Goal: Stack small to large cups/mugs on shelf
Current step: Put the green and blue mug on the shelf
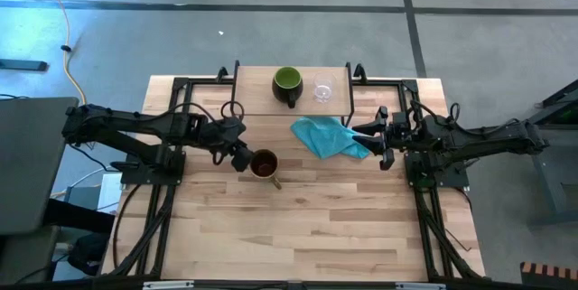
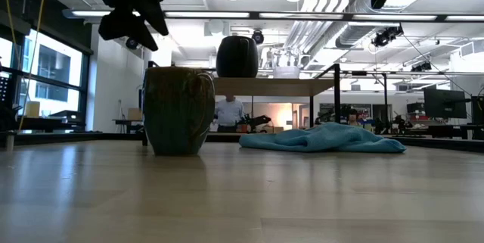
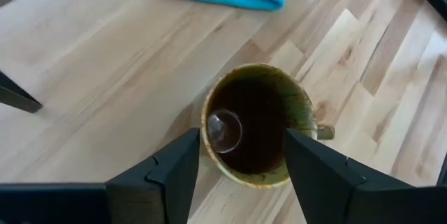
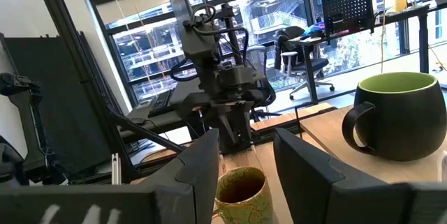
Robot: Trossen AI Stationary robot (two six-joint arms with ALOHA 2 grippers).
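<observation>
Directly beneath the left end effector (image 3: 237,172), fingers half open and holding nothing, stood the brown mug (image 3: 260,123), upright on the bench (image 3: 105,77), evidently positioned for a rim grasp.

Teal cloth (image 1: 330,137) lay crumpled on wooden tabletop (image 1: 316,227), at about 1 o'clock from table centre. In low view cloth (image 2: 321,138) sat crumpled in raised folds, at 3 o'clock from middle. Person in light shirt (image 2: 229,112) stood in room far behind table. Office chairs (image 4: 300,60) and desks stood by large windows (image 4: 230,15). Yellow cable (image 1: 61,10) ran across grey floor at 10 o'clock.
</observation>
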